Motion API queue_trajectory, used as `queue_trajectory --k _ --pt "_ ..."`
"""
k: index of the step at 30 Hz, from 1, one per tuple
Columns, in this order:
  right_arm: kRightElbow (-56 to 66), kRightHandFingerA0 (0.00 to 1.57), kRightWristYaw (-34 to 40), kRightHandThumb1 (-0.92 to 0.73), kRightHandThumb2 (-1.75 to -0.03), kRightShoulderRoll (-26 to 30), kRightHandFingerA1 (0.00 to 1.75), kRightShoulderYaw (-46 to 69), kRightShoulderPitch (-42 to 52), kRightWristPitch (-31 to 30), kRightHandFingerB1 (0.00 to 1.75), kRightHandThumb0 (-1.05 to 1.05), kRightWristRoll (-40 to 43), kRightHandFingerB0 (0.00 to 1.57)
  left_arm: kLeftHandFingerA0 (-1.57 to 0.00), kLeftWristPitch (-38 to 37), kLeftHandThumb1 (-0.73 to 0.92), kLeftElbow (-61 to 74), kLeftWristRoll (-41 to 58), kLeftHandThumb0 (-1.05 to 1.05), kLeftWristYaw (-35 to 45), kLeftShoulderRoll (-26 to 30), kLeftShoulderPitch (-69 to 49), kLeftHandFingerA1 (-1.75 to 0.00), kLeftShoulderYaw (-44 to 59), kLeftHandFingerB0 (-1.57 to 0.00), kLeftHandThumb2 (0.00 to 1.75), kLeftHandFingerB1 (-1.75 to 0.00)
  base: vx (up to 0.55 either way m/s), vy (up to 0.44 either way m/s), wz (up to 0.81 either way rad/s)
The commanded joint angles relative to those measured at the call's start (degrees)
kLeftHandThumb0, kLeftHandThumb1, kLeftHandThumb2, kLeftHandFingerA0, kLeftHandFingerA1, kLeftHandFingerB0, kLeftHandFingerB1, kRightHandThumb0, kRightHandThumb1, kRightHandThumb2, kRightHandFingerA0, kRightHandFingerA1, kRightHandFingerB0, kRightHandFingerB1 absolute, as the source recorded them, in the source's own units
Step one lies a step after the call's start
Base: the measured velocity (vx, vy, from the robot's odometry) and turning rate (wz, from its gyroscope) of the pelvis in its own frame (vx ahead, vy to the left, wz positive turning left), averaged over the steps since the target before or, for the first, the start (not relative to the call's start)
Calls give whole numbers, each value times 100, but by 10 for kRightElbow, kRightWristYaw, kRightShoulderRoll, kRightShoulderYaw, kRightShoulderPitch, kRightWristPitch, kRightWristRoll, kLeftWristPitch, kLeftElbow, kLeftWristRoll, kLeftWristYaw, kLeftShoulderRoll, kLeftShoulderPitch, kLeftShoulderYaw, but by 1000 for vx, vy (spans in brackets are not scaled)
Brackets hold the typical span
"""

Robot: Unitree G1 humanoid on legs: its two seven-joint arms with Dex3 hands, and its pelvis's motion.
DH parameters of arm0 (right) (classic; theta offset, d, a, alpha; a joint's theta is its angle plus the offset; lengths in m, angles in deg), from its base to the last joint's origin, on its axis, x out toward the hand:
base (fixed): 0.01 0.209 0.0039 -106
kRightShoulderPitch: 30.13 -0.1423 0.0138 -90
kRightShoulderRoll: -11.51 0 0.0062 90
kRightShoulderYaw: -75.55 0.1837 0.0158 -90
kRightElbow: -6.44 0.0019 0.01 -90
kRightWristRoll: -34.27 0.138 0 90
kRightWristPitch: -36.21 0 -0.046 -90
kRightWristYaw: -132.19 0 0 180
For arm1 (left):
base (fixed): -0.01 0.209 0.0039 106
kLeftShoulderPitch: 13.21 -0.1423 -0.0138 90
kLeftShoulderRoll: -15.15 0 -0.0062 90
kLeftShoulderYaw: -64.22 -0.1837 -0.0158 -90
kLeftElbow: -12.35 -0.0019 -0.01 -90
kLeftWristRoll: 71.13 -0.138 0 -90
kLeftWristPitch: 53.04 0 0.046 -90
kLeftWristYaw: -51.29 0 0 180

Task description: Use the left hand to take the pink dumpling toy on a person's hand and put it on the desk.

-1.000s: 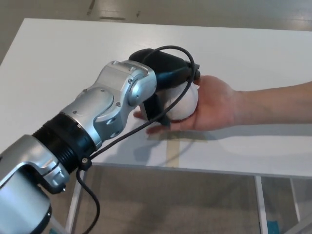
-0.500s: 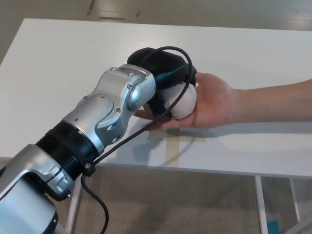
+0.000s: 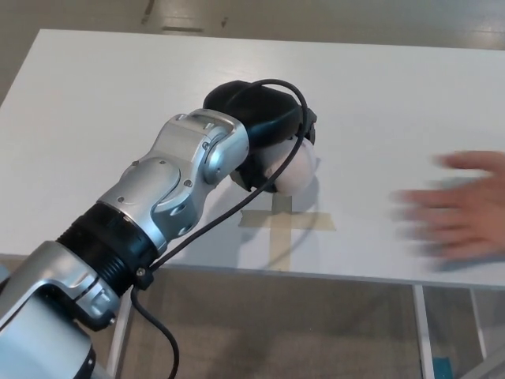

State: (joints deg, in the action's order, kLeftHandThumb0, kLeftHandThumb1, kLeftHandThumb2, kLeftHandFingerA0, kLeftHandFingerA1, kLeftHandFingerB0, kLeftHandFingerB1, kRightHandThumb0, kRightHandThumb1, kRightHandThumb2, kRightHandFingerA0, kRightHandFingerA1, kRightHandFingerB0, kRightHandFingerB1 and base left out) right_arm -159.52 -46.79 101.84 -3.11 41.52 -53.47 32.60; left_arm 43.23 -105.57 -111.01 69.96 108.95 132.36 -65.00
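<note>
Your left black robot hand (image 3: 264,126) was closed around the pale, rounded dumpling toy (image 3: 296,170), holding it just above the tan tape cross (image 3: 286,223) on the white table (image 3: 118,103). A person's blurred open hand (image 3: 458,213) was well apart, at the right edge.

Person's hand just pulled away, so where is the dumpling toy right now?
In the head view the dumpling toy sits mid-frame in the left hand, just above the tape cross on the desk, with the person's hand well off to its right.
</note>
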Motion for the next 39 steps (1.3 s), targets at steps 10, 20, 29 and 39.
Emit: queue_trajectory --k 10,20,29,39 --pt "-3 68 -18 -69 -60 7 46 -5 1 -14 44 -18 -5 57 -72 -14 61 -3 -22 -36 1 -3 -11 -152 14 -79 61 -53 0 0 0" --pt "-2 68 -19 -69 -60 8 46 -10 2 -14 44 -19 -4 58 -72 -22 63 5 -25 -36 -3 -4 -16 -151 21 -79 63 -54 0 0 0" --pt "-2 68 -21 -68 -60 8 46 -4 -1 -15 45 -21 3 59 -69 -28 74 131 14 -24 53 34 -9 -159 89 -86 63 -55 0 0 0" --pt "-2 65 -23 -68 -60 10 45 0 -1 -16 44 -22 4 57 -71 -89 73 218 82 -29 44 105 3 -158 232 -74 64 -48 0 0 0"
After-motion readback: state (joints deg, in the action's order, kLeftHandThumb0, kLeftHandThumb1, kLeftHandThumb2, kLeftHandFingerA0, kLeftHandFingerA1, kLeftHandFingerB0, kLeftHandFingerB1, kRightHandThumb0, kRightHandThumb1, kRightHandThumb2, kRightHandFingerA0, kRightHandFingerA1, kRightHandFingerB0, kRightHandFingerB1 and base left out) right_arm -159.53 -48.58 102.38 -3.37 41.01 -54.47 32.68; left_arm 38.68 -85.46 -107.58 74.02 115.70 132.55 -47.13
